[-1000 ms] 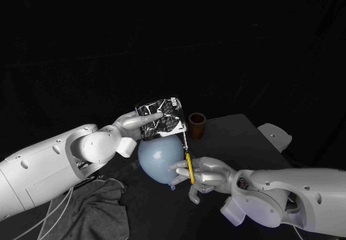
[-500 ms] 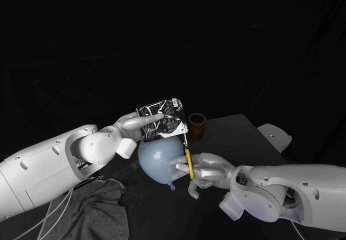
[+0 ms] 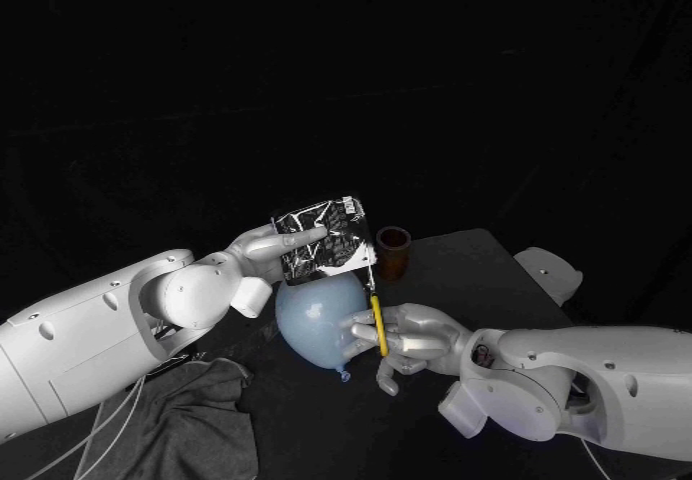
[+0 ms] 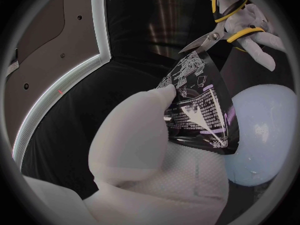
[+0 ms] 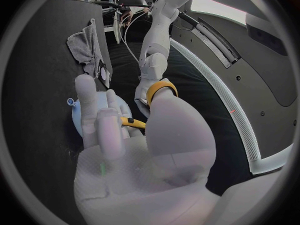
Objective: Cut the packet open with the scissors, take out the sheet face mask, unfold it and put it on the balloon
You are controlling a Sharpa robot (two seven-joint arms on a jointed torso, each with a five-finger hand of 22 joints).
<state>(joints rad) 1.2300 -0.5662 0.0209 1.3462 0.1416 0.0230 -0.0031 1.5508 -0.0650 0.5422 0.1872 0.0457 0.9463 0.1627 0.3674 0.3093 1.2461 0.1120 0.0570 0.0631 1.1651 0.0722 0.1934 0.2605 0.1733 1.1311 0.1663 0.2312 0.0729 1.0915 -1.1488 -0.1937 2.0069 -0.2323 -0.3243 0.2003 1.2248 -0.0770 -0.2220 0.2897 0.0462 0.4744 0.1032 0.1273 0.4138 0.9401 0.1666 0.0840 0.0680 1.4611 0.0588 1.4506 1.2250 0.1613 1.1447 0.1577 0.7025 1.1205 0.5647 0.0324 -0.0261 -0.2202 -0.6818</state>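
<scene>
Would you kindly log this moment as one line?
left hand: holds packet | right hand: holds scissors, blades at packet corner | balloon: bare

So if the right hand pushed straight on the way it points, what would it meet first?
Most likely the balloon: the fingers of the right hand point at it, though depth is unclear.

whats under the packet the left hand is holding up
The pale blue balloon lies below the packet. The packet's lower edge and the left hand cover the balloon's top, so whether they touch cannot be told.
</scene>
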